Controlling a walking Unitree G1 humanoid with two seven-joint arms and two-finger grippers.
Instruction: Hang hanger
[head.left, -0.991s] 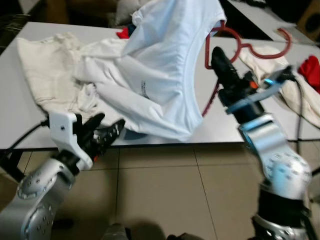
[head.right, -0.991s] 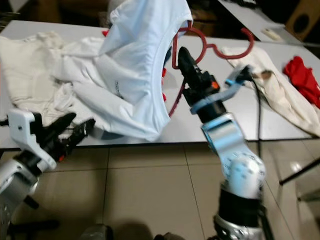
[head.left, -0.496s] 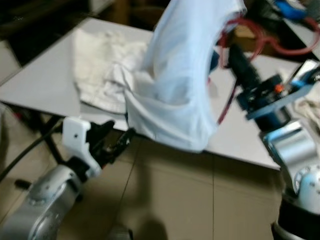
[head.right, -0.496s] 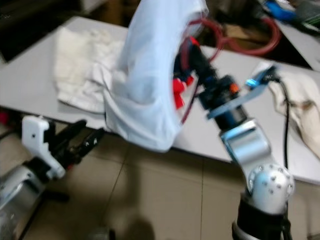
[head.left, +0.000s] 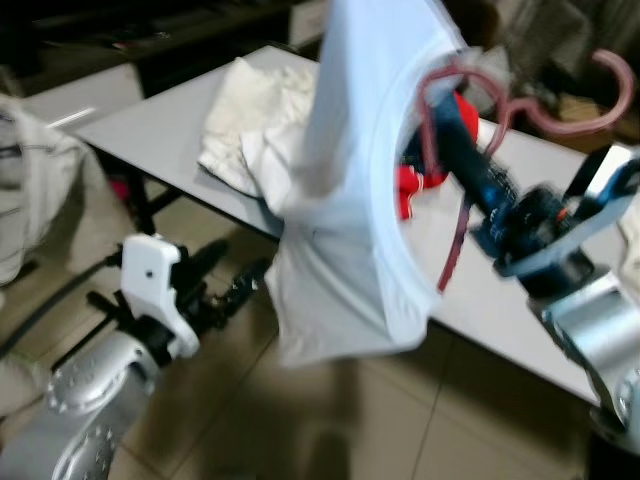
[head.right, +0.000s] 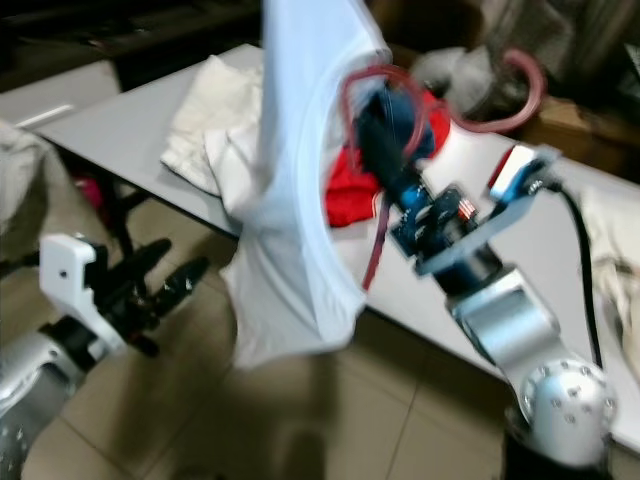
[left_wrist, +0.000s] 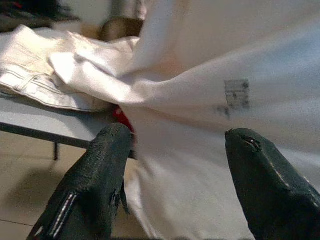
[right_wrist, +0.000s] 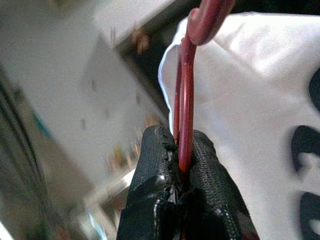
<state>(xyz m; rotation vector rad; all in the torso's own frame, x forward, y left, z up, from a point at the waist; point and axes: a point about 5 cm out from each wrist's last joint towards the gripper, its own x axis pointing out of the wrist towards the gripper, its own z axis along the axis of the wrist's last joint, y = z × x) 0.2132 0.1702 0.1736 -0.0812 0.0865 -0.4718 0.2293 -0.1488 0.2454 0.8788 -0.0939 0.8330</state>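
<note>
**Red hanger carried aloft, shirt in tow**

Gripping one thin red wire-like hanger (right_wrist: 186, 100) in the right claw (right_wrist: 181, 165), fingers clamped tight on its rod, above the pale grey counter (head.left: 170, 125). Trailing one soft white T-shirt (head.left: 350, 200) from the hanger, hem sagging past the counter edge. Probably light and stiff, the hanger; floppy, sway-prone, the shirt; best held at the rod. Hovering beside the counter, left of the shirt: left claw (left_wrist: 172, 150), fingers spread apart, empty. Lying on the counter: one crumpled cream cloth (head.left: 250, 110), one red cloth (head.right: 350, 195).

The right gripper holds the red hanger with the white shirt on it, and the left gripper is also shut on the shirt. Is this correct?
Not fully. The left gripper is open, its jaws apart in front of the white shirt, as the left wrist view shows. The right gripper does hold the red hanger.
</note>
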